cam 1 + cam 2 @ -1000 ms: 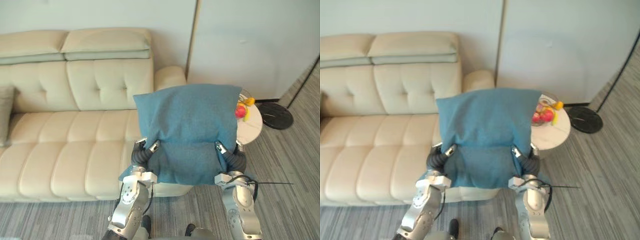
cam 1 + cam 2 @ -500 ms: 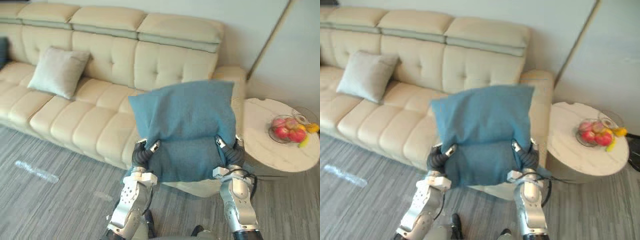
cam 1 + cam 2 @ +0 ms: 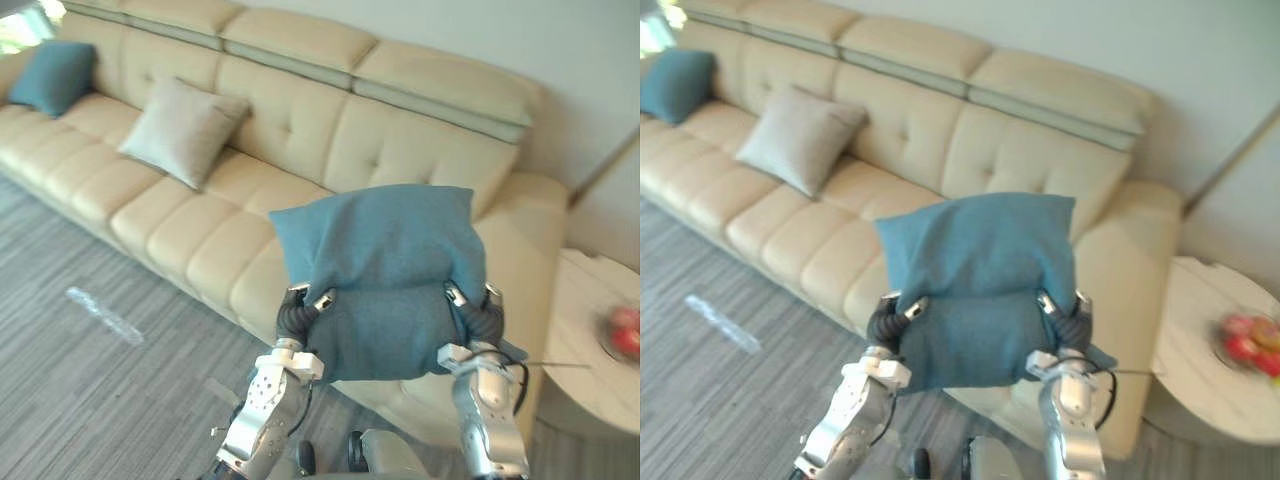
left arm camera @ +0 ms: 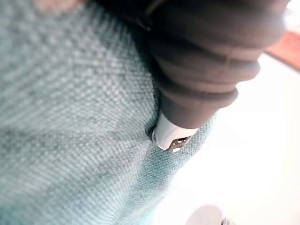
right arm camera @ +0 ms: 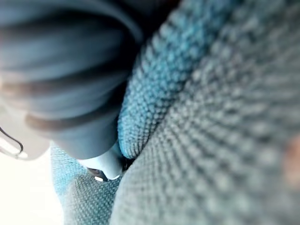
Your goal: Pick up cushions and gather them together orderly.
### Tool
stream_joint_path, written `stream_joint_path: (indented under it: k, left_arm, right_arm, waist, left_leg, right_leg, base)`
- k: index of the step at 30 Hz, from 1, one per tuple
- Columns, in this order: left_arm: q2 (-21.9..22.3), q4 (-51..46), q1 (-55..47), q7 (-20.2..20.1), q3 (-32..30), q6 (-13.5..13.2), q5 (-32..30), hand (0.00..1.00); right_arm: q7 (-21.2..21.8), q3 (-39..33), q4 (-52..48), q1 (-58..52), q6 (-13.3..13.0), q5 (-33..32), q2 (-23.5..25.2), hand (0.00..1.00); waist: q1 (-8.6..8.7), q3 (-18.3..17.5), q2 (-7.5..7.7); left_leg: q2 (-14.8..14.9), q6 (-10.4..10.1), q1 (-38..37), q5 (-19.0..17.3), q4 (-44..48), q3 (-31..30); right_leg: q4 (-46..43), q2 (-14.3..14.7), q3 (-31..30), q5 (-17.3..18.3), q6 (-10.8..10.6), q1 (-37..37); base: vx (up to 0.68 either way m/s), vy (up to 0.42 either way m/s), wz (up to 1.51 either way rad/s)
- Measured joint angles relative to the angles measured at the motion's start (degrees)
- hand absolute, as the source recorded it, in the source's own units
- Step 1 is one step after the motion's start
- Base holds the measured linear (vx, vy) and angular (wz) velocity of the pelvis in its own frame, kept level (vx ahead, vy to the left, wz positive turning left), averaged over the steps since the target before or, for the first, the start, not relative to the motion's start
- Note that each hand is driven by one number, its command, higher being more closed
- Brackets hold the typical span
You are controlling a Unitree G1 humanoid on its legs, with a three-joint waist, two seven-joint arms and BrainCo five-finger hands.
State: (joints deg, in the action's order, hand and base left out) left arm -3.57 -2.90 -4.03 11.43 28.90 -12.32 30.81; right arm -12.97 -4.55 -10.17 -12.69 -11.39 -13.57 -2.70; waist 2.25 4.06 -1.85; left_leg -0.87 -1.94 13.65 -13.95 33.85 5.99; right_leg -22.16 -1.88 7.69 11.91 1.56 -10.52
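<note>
Carrying blue cushion [image 3: 385,250] between left hand [image 3: 297,318] and right hand [image 3: 478,318] — grip unreadable; grey cushion [image 3: 180,130], teal cushion [image 3: 55,75] on sofa [image 3: 420,150] ungathered.

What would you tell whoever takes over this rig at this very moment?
Left robot hand and right robot hand: pressed against opposite sides of the big teal-blue woven fabric cushion, carrying it raised before the right end of the cream tufted leather sofa; grip not readable.
Other cushions: a pale grey square fabric cushion leans on the backrest further left; a small teal fabric cushion sits at the far left end.
Done: one cushion picked up.
Left: set it beside the others, then line up all three.
</note>
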Motion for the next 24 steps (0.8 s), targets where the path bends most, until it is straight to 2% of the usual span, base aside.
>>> stream_joint_path:
  k: [1,2,3,4,5,7,8,9,10,12,14,16,17,18,20,21,22,23,24]
  left_arm:
    - [0.33,-1.00,-1.16,-0.93,-0.06,-0.04,0.03,1.00]
    - [0.44,-1.05,-1.15,-1.59,-0.06,-0.04,0.06,1.00]
    - [0.59,-1.09,-1.14,-1.80,0.20,0.03,0.04,1.00]
    - [0.79,-1.12,-1.15,-1.85,0.49,0.11,0.04,1.00]
    - [0.62,-1.04,-1.38,-1.89,0.53,0.32,0.05,1.00]
    - [0.58,-1.03,-1.38,-1.89,0.60,0.42,0.03,1.00]
    - [0.42,-0.85,-1.45,-1.88,0.60,0.42,0.02,1.00]
    - [0.19,-0.81,-1.46,-1.88,0.60,0.25,0.00,1.00]
    - [0.19,-0.81,-1.46,-1.88,0.60,0.18,-0.01,1.00]
    - [-0.32,-0.81,-1.53,-1.88,0.88,0.15,-0.32,1.00]
    - [-1.02,-0.81,-1.59,-1.88,0.95,0.17,-0.31,1.00]
    - [-2.01,-0.98,-1.58,-1.88,0.95,-0.31,-0.34,1.00]
    - [-2.04,-0.98,-1.57,-1.87,0.92,-0.44,-0.34,1.00]
    - [-2.14,-0.98,-1.60,-1.73,0.86,-0.61,-0.33,1.00]
    - [-2.54,-0.95,-1.54,-1.61,0.13,-0.67,-0.50,1.00]
    - [-2.53,-0.95,-1.50,-1.61,-0.06,-0.75,-0.57,1.00]
    - [-2.54,-0.91,-1.02,-1.61,-0.46,-0.86,-1.01,1.00]
    - [-2.54,-0.80,-0.72,-1.61,-0.73,-0.95,-1.10,1.00]
    - [-2.47,0.17,0.01,-1.62,-0.92,-0.88,-1.32,1.00]
  right_arm:
    - [-0.68,0.15,-2.98,-0.67,-0.32,0.06,0.12,1.00]
    - [-0.94,0.01,-2.98,-0.63,-0.54,0.05,0.11,1.00]
    - [-1.04,-0.37,-2.98,-1.04,-0.75,0.04,0.14,1.00]
    - [-1.08,-0.72,-2.98,-1.19,-0.76,0.04,0.14,1.00]
    - [-1.08,-1.00,-2.31,-1.19,-0.63,0.04,0.64,1.00]
    - [-1.08,-1.22,-2.34,-1.21,-0.58,0.07,1.16,1.00]
    - [-1.06,-1.14,-2.32,-1.24,-0.50,0.13,1.32,1.00]
    - [-1.02,-1.13,-2.32,-0.91,-0.46,0.21,1.72,1.00]
    - [-1.02,-1.13,-2.32,-0.78,-0.46,0.21,1.81,1.00]
    - [-1.03,-1.14,-2.22,-0.89,-0.21,0.58,2.53,1.00]
    - [-1.04,-1.03,-2.22,-0.84,-0.06,1.83,2.63,1.00]
    - [-1.03,-0.42,-2.21,-0.61,-0.06,2.45,2.66,1.00]
    - [-1.04,-0.31,-2.21,-0.57,-0.06,2.45,2.64,1.00]
    - [-1.03,-0.19,-1.82,-0.33,-0.06,2.45,2.62,1.00]
    - [-0.93,0.38,1.31,0.74,-0.10,2.43,2.95,1.00]
    - [-0.84,0.44,1.86,1.10,-0.10,2.42,2.95,1.00]
    - [-0.64,0.39,2.80,2.57,-0.10,2.40,2.86,1.00]
    - [-0.53,0.39,3.13,3.35,-0.13,2.40,2.85,1.00]
    - [-0.47,0.31,3.62,3.67,-0.23,2.39,2.74,1.00]
  waist:
    - [-1.97,0.01,0.26]
    - [-2.04,0.04,0.41]
    - [-2.00,-0.40,-0.05]
    - [-1.92,-0.77,-0.68]
    - [-1.79,-1.59,0.76]
    - [-1.23,-2.01,2.58]
    - [-1.64,-2.05,3.16]
    - [-2.21,-2.14,3.27]
    - [-2.23,-2.15,3.24]
    - [-2.32,-2.10,3.34]
    - [-2.36,-2.10,3.40]
    - [-2.72,-2.24,3.82]
    - [-2.73,-2.24,3.86]
    - [-2.78,-2.20,3.91]
    - [-2.30,-2.32,4.13]
    - [-2.32,-2.48,4.31]
    - [-2.45,-2.48,4.25]
    - [-2.41,-2.47,4.26]
    - [-2.02,-2.81,5.41]
  left_leg:
    - [13.88,1.30,2.52,-2.89,11.15,9.82]
    - [15.66,1.17,2.23,-2.93,6.67,11.02]
    - [16.51,1.30,1.49,0.03,-1.44,11.05]
    - [16.95,2.24,0.85,6.92,-7.52,11.03]
    - [15.21,-0.12,0.04,6.38,-7.63,10.75]
    - [12.96,0.05,0.27,6.47,-7.29,9.97]
    - [12.11,0.00,0.47,6.45,-6.72,8.28]
    - [11.47,-0.53,0.16,6.04,-6.67,7.24]
    - [11.41,-0.64,0.11,5.94,-6.65,7.19]
    - [11.29,-0.12,-1.79,4.87,-6.81,8.51]
    - [11.35,-0.06,-3.60,4.13,-6.85,10.00]
    - [11.31,0.42,-7.05,2.14,-7.94,14.61]
    - [11.37,0.59,-7.48,1.91,-8.19,15.28]
    - [11.52,1.00,-8.92,1.38,-9.57,16.71]
    - [11.61,0.56,-12.76,0.87,-14.12,18.45]
    - [11.66,0.14,-13.19,0.61,-14.95,18.65]
    - [11.95,-1.68,-14.37,-0.50,-17.59,18.54]
    - [12.10,-2.53,-14.49,-0.97,-18.38,18.63]
    - [11.82,-3.41,-13.86,-1.24,-17.84,19.02]
  right_leg:
    - [2.58,1.62,-1.53,0.80,1.33,7.57]
    - [2.37,1.07,-1.92,0.81,1.32,8.29]
    - [1.26,0.56,-1.94,0.99,1.00,8.25]
    - [-0.28,0.33,-2.05,2.15,-0.91,8.17]
    - [-1.63,-1.88,-3.58,4.32,-3.53,8.12]
    - [-0.24,-3.77,-4.54,4.32,-4.19,8.23]
    - [1.83,-4.21,-5.18,3.53,-5.42,9.21]
    - [4.35,-4.36,-6.11,1.83,-7.22,10.59]
    - [4.66,-4.41,-6.38,1.51,-7.47,10.79]
    - [3.94,-4.48,-9.16,-0.66,-9.37,10.51]
    - [2.06,-4.52,-10.67,-1.33,-9.80,10.20]
    - [-7.88,-5.00,-13.20,-1.59,-9.43,4.90]
    - [-9.81,-5.02,-13.03,-1.94,-9.17,3.43]
    - [-14.33,-5.05,-12.52,-3.58,-8.90,0.18]
    - [-16.62,-4.67,-8.65,2.42,-9.07,-2.81]
    - [-16.49,-4.44,-7.47,3.25,-8.72,-3.52]
    - [-14.64,-3.33,-3.02,4.60,-6.81,-5.36]
    - [-12.04,-2.52,-1.01,4.77,-5.49,-5.98]
    - [-1.89,-1.31,0.67,2.16,-1.32,-3.97]
  base:
    - [0.65,-0.034,-0.25]
    - [0.67,0.056,-0.34]
    - [0.30,0.186,-0.17]
    - [0.28,0.260,-0.08]
    - [0.24,0.245,0.03]
    - [0.21,0.198,0.11]
    - [0.20,0.176,-0.12]
    - [0.16,0.136,-0.20]
    - [0.19,0.134,-0.25]
    - [0.16,0.141,-0.29]
    - [0.12,0.123,-0.54]
    - [0.12,0.120,-0.96]
    - [0.09,0.091,-0.83]
    - [0.08,0.055,-0.70]
    - [0.11,0.007,-0.95]
    - [0.16,-0.122,-1.06]
    - [0.17,-0.186,-0.82]
    - [0.17,-0.212,-0.83]
    - [0.21,-0.209,-0.40]
